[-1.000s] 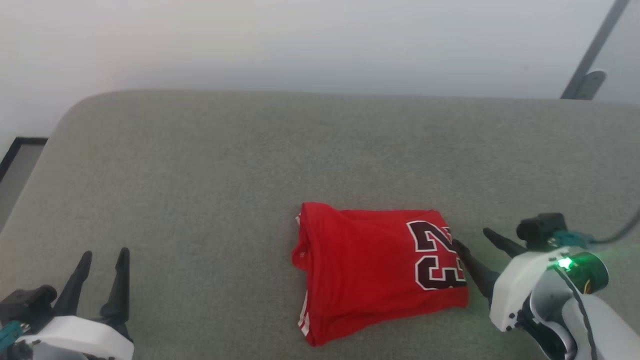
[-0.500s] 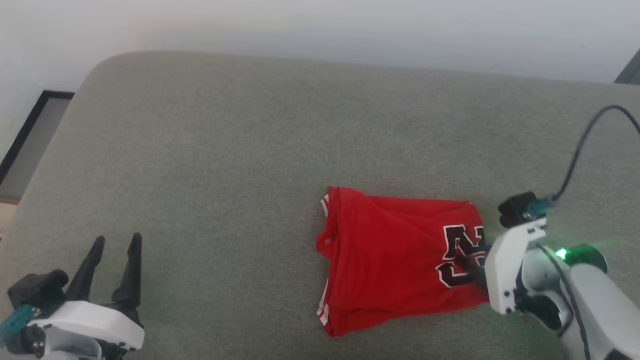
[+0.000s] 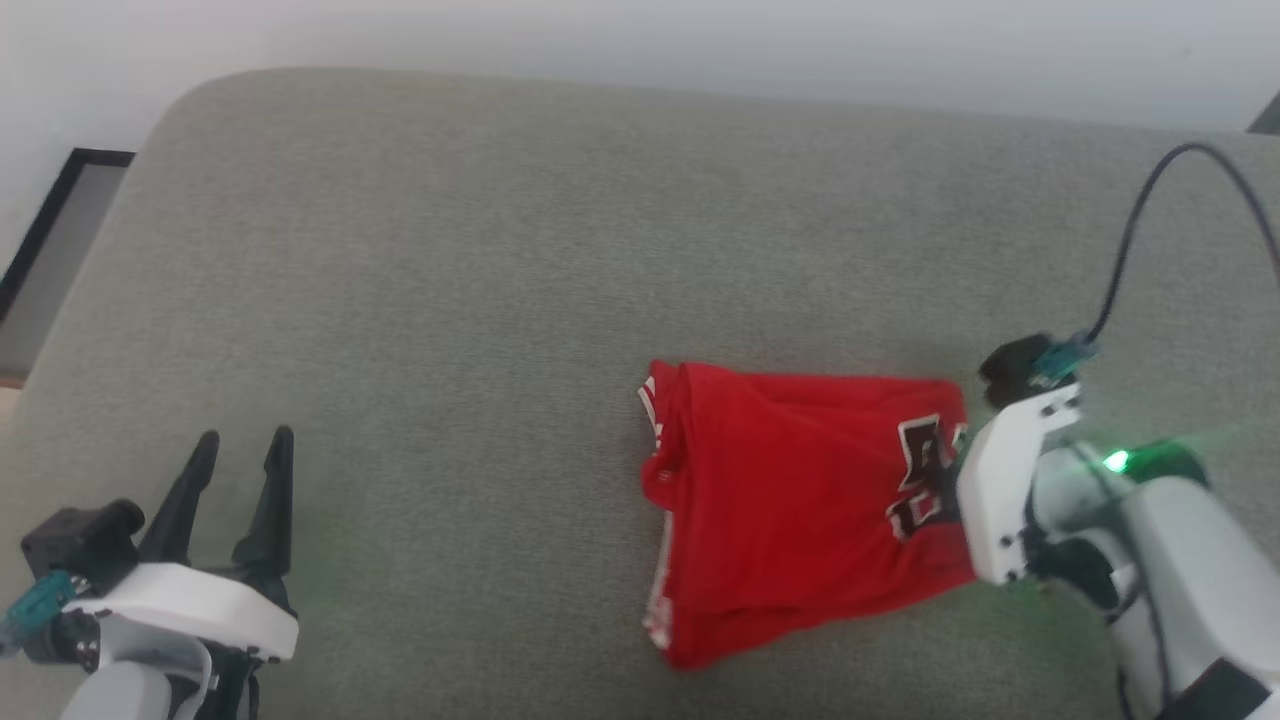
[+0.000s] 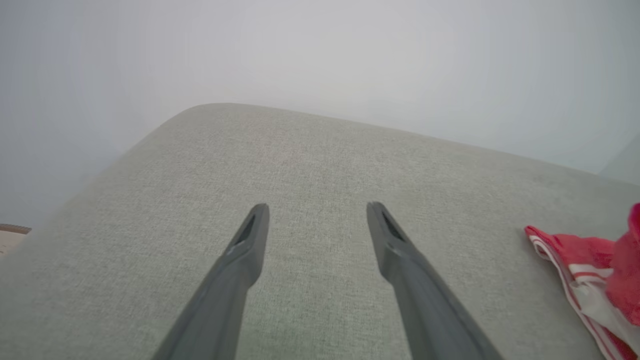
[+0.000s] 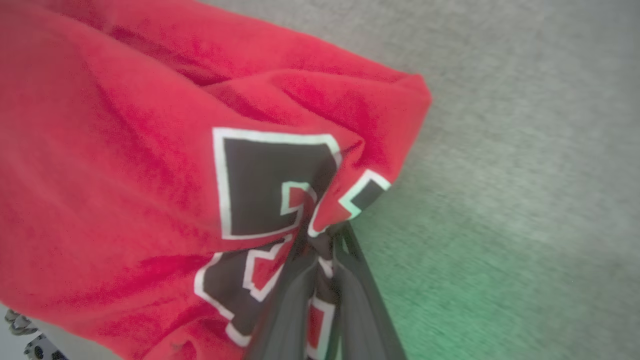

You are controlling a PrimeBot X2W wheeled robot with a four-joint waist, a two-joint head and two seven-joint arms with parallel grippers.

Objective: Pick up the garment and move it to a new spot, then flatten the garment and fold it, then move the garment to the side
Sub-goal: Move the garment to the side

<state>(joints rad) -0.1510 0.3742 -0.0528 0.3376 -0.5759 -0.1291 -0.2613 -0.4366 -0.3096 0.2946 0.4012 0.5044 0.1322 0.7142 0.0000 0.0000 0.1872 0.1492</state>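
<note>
Folded red garment point(image 3: 790, 500), white-outlined numerals bunched at right edge, on grey cushion point(image 3: 450, 300)

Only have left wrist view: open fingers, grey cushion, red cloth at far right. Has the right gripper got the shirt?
Observer: Yes, the right gripper is shut on the garment, pinching it at the dark number print.
Operator: Which edge?
Observer: Its edge on the robot's right, in the head view.
Operator: Lifted?
Observer: Most of it lies roughly folded on the cushion.
</note>
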